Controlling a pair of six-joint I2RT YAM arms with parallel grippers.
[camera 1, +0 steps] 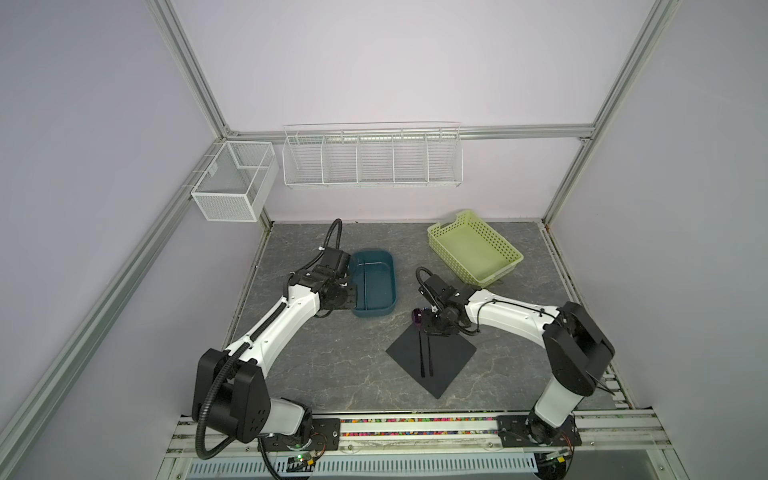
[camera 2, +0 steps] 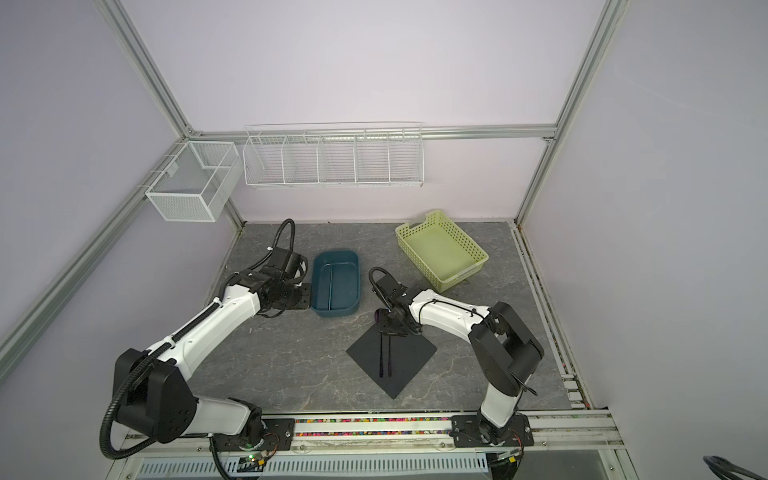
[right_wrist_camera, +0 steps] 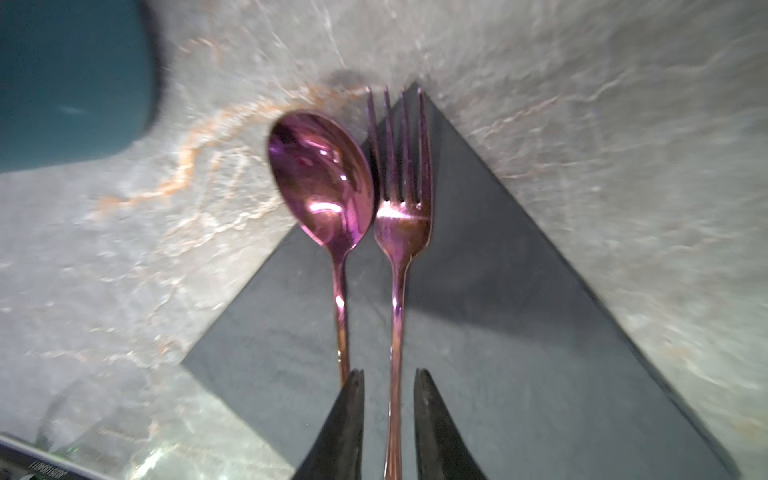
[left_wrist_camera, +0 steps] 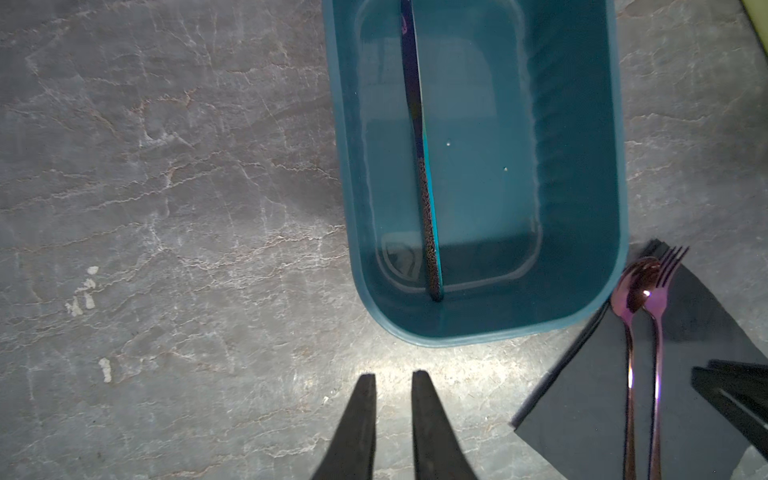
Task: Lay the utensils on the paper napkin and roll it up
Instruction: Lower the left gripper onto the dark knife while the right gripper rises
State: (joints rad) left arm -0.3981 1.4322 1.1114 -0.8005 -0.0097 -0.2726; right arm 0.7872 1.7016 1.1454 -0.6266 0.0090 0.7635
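The right jaws stood slightly parted over the paper napkin (camera 1: 451, 353). They straddled the handle of the fork (right_wrist_camera: 401, 224) with a gap on each side and gripped nothing. The fork lay along the napkin's diagonal, tines at the corner toward the teal tub (left_wrist_camera: 582, 187). The spoon (right_wrist_camera: 320, 174) lay just beside it, its bowl overhanging the napkin's edge onto the surface (camera 1: 332, 365). The knife (left_wrist_camera: 419, 145) lay inside the tub. The left jaws, narrowly parted and empty, hovered above bare surface just beside the tub, apart from the knife.
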